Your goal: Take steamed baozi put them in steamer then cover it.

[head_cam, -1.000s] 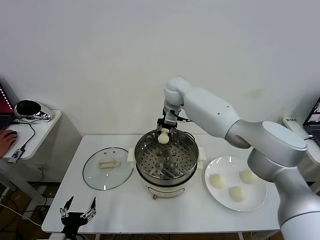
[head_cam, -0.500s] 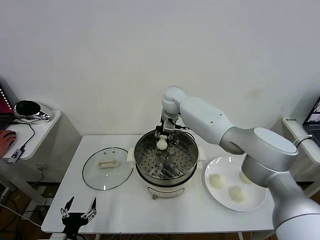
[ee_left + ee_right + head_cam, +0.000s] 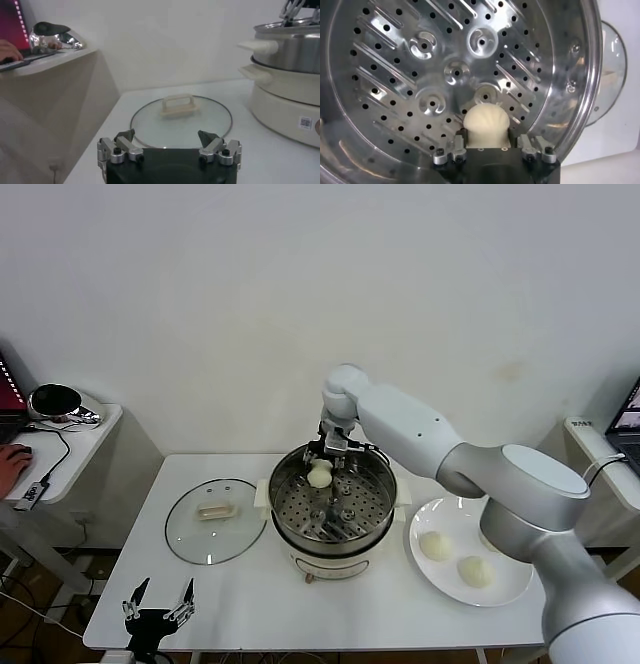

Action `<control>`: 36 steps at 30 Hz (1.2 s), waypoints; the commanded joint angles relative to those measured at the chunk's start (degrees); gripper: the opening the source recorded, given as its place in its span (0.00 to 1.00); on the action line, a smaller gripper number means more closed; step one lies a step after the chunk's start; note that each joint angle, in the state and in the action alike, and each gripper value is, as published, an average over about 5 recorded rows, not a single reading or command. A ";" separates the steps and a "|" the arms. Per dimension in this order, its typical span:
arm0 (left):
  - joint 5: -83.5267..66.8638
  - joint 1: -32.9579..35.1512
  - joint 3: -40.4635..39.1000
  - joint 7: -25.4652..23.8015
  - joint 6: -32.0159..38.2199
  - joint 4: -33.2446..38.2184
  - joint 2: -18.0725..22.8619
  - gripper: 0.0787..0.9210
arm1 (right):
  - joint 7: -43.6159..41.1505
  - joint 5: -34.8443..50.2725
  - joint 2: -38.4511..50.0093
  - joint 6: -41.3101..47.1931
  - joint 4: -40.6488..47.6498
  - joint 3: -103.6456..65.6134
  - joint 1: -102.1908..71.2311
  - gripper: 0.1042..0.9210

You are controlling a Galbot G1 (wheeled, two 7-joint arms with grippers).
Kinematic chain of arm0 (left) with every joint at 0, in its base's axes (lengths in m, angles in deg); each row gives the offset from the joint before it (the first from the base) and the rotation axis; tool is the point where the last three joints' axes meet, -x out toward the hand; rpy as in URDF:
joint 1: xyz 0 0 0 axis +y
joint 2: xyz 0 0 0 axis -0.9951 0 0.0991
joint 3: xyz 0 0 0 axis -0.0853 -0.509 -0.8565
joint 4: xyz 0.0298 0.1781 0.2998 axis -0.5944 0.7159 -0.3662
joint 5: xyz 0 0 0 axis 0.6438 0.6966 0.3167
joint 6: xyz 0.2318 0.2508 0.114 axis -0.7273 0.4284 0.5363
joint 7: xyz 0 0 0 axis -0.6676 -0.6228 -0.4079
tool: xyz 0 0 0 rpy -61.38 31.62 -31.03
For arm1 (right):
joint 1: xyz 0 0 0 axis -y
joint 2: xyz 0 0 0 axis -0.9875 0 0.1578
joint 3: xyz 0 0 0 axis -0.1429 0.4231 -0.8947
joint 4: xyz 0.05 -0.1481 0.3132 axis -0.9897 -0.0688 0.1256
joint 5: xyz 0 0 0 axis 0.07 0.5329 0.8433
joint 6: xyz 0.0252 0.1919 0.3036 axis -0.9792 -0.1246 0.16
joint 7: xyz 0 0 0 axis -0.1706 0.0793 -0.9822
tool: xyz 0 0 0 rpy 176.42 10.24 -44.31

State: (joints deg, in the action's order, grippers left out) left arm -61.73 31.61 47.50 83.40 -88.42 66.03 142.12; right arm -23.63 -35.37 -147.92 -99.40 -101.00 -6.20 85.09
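Over the steamer: right gripper releasing one baozi
Plate: two buns visible — arm hides part
Cover: on table
Left gripper: spread — idle

**Layout around the right gripper**

Right gripper: inside the steamer at its far rim, releasing one baozi onto the perforated tray.
Cover: flat on the table, left of this gripper, just beside the steamer.
Plate: right of and nearer than the gripper, just beside the steamer, bearing the other baozi.
Left gripper: fingers spread, at the table's near left edge, well apart; the cover lies just beyond it.
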 commanded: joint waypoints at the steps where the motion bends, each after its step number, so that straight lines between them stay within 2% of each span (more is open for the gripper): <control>1: 0.03 0.10 -0.14 -0.02 -0.03 0.03 0.01 0.88 | -3.10 1.81 1.08 2.04 -1.55 -1.27 0.57 0.84; 5: 0.03 0.04 -0.19 -0.08 -0.10 0.04 -0.03 0.88 | -6.79 6.90 4.14 4.54 -4.29 -2.12 2.29 0.88; 11: 0.04 -0.11 -0.29 -0.31 -0.32 0.24 -0.15 0.88 | -9.96 23.30 12.81 13.00 -12.42 -0.08 6.19 0.88; 17: -0.48 -0.05 -0.60 -0.61 -0.85 0.33 -0.50 0.88 | -1.81 35.61 27.46 31.87 -26.13 5.24 11.23 0.88; 20: -0.69 -0.10 -1.03 -0.83 -1.23 0.26 -0.81 0.88 | -2.85 40.30 34.08 41.50 -30.96 5.79 12.81 0.88; 30: -1.28 -0.13 -1.78 -1.44 -2.52 0.62 -1.66 0.88 | -11.59 39.98 47.85 67.86 -37.18 5.41 10.69 0.88; 33: -1.37 0.22 -1.87 -1.50 -2.63 0.84 -1.86 0.88 | -12.04 39.64 50.61 72.22 -38.49 5.62 8.25 0.88; 36: -1.34 0.32 -1.95 -1.57 -2.81 1.04 -1.79 0.88 | -11.36 38.34 52.17 72.89 -39.16 4.42 4.91 0.88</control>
State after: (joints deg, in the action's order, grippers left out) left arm -62.92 31.67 45.69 81.99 -90.83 66.84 140.35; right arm -32.94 0.36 -106.61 -43.74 -134.21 -1.52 93.61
